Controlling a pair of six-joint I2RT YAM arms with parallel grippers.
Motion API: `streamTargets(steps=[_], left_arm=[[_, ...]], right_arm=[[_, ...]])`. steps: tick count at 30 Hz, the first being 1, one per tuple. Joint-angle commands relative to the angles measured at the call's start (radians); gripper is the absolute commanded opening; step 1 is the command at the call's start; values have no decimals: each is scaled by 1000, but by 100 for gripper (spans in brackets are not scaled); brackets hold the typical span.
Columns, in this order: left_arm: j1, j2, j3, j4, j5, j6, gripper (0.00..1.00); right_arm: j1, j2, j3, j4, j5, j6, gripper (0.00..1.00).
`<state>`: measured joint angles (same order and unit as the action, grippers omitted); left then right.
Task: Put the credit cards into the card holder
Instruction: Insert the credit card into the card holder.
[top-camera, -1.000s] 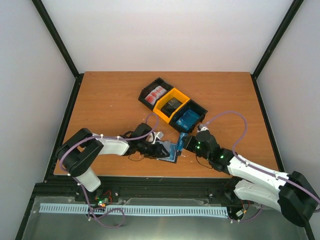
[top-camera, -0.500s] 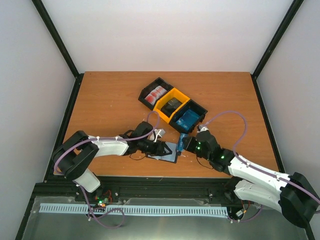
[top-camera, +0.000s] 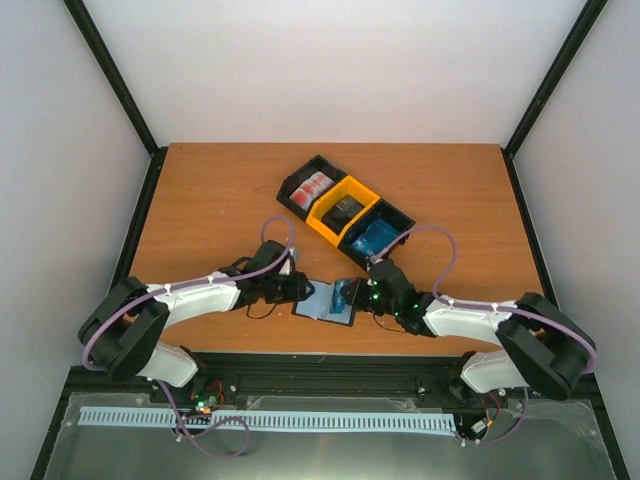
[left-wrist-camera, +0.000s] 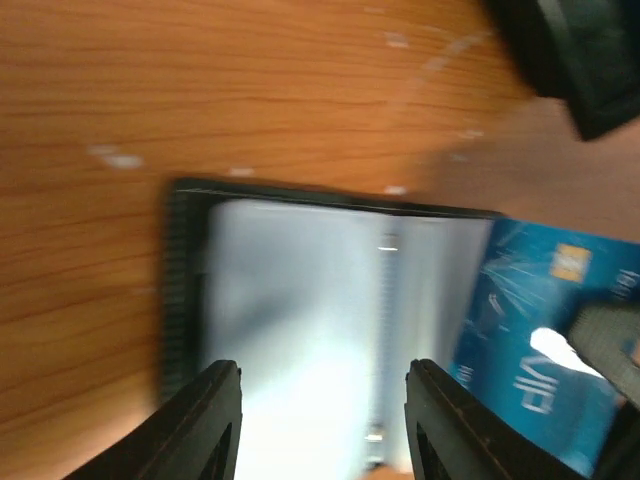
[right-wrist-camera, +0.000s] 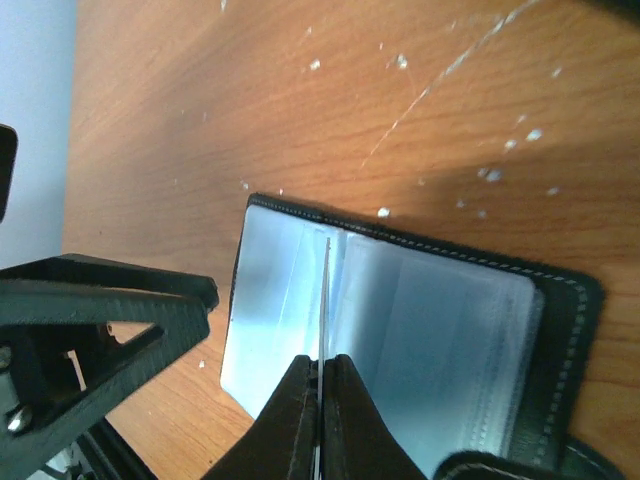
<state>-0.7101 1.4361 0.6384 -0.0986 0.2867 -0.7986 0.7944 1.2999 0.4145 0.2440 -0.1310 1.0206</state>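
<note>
The wooden table carries the open card holder near its front edge and joined bins farther back

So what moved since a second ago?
The left gripper backed off leftward, uncovering the open flat black folding card holder. The right gripper slid left, carrying its thin blue plastic card over the holder's edge. The black-yellow-black bins stayed put.
</note>
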Motion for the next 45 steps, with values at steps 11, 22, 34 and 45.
streamTargets(steps=[11,22,34,45], left_arm=[[37,-10,-53,-115,-119,-23,31],[37,22,-68,-98,-94,-12,17],[37,4,-71,-99,-87,-12,16],[37,3,-72,-90,-73,-10,16]], right_arm=[[46,227,51,197,-22,158,3],[46,285,35,328,-76,239,3],[47,335,55,254,-37,273,3],[61,425,81,286,-41,310,3]])
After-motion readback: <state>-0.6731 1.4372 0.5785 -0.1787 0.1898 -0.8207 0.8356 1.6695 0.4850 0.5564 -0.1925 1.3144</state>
